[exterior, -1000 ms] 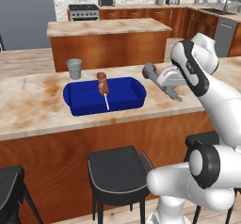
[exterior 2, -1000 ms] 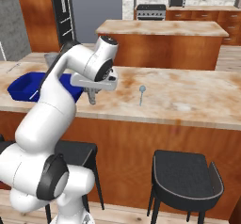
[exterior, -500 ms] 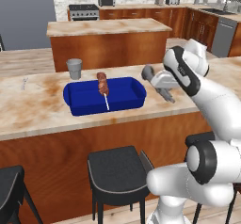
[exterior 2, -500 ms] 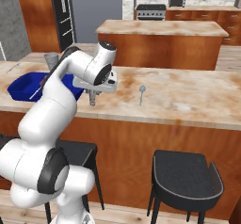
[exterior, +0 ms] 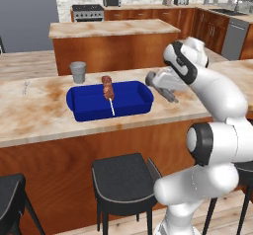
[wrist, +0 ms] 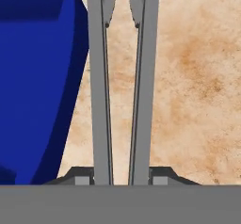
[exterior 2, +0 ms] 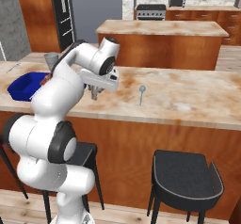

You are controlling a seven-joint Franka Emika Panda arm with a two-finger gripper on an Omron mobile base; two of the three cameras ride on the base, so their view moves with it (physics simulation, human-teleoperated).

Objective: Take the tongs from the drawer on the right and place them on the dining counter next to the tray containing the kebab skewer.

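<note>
In the hand view, the slim grey tongs (wrist: 120,91) run lengthwise up the picture. My gripper (wrist: 121,176) is shut on them, one finger pressing on each arm. They hang low over the marbled dining counter (wrist: 188,77), just beside the blue tray (wrist: 37,77). From the left base view, the gripper (exterior: 167,87) holds the tongs (exterior: 171,96) just right of the tray (exterior: 89,111). The kebab skewer (exterior: 107,87) lies in that tray. The right base view shows the gripper (exterior 2: 96,91) over the counter (exterior 2: 188,100). The drawer is out of view.
A grey cup (exterior: 77,71) stands behind the tray and a small fork (exterior: 25,86) lies at the counter's left end. A silver utensil (exterior 2: 141,94) lies on the counter past the gripper. Black stools (exterior: 123,176) stand in front of the counter, and an island (exterior: 113,29) stands behind it.
The hand with the tongs has shifted slightly toward the tray as the arm's upper links swung round. The grip is unchanged.
</note>
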